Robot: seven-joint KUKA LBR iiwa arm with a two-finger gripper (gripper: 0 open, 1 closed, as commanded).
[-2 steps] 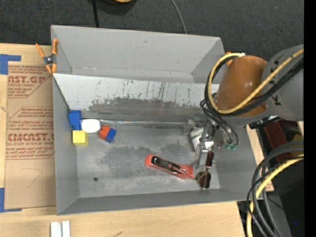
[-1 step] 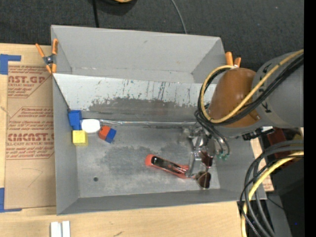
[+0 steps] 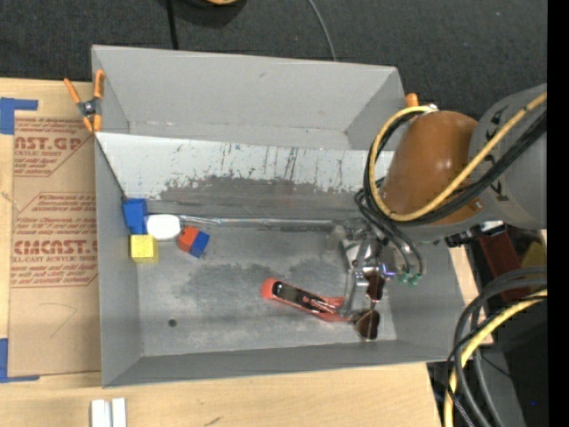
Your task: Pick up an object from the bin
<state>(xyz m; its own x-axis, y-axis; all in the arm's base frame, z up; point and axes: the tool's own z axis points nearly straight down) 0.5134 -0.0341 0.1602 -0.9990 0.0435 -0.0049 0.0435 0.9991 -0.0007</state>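
Note:
My gripper [image 3: 364, 278] hangs low in the bin's right front part, under the arm's orange cover. A flat red and black tool [image 3: 302, 299] lies slantwise on the bin floor just to its left. The tool's right end reaches to the gripper's lower tip, and I cannot tell whether the two touch. Nothing shows as held.
Along the bin's left wall sit a blue block [image 3: 134, 214], a white oval piece [image 3: 164, 227], a yellow cube [image 3: 142, 248] and a small red and blue block [image 3: 193, 241]. The arm and its cables hang above the right wall.

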